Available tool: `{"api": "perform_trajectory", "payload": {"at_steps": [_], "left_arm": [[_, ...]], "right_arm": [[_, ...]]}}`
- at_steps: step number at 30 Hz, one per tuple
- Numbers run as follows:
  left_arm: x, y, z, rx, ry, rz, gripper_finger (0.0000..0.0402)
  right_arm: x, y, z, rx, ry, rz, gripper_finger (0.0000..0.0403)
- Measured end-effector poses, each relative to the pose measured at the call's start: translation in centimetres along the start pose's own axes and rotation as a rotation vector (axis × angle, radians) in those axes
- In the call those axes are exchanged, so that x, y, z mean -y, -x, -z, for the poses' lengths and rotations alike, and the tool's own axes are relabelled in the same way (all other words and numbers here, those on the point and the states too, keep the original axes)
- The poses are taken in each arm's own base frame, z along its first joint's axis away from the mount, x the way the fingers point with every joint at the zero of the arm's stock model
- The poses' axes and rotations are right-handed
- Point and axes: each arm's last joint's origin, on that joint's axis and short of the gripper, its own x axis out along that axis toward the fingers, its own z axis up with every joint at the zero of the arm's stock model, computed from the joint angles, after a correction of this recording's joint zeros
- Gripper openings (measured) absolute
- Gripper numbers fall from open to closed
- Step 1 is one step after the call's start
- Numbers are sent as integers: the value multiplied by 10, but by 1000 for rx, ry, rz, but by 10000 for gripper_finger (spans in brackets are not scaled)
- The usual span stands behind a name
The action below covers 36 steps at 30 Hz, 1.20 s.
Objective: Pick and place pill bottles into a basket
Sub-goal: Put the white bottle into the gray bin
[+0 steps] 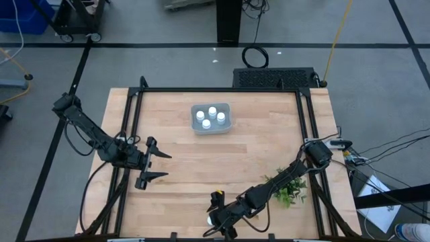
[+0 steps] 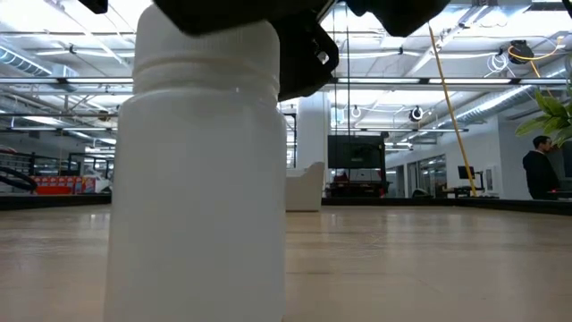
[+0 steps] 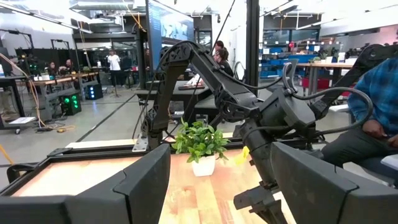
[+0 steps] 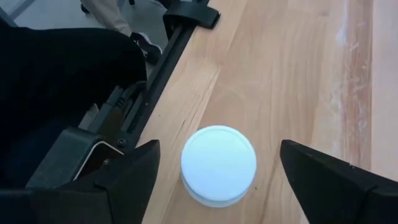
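Observation:
One white pill bottle (image 4: 218, 165) stands upright on its base at the table's near edge (image 1: 210, 220) and fills the low view (image 2: 197, 188). My right gripper (image 4: 221, 148) hangs over it, open. Its fingers stand on either side of the round cap, with a gap on both sides. The pale grey-blue basket (image 1: 195, 128) sits at the far middle of the table and holds several white-capped bottles (image 1: 212, 111). My left gripper (image 1: 166, 166) waits open above the table's left side, with nothing between its fingers (image 3: 221, 155).
A small green plant in a white pot (image 1: 289, 189) stands at the near right, close beside my right arm (image 3: 200, 142). Black frame rails (image 1: 131, 121) run along the table's sides. Bare wood lies between the near bottle and the basket. People sit and stand in the room beyond.

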Motion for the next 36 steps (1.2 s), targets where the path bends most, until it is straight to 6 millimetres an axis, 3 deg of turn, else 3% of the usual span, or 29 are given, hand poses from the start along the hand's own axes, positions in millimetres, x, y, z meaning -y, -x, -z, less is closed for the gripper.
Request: {"api": "perform_trajectory", "payload": {"at_steps": [26, 29, 36], "left_arm": [[0, 0, 0, 0, -1, -1, 282], [0, 0, 0, 0, -1, 0, 282], [0, 0, 0, 0, -1, 0, 282]], "right_arm": [[4, 0, 2, -32, 44, 10, 159], [5, 0, 2, -34, 44, 0, 157], [4, 0, -1, -9, 19, -44, 194]]}}
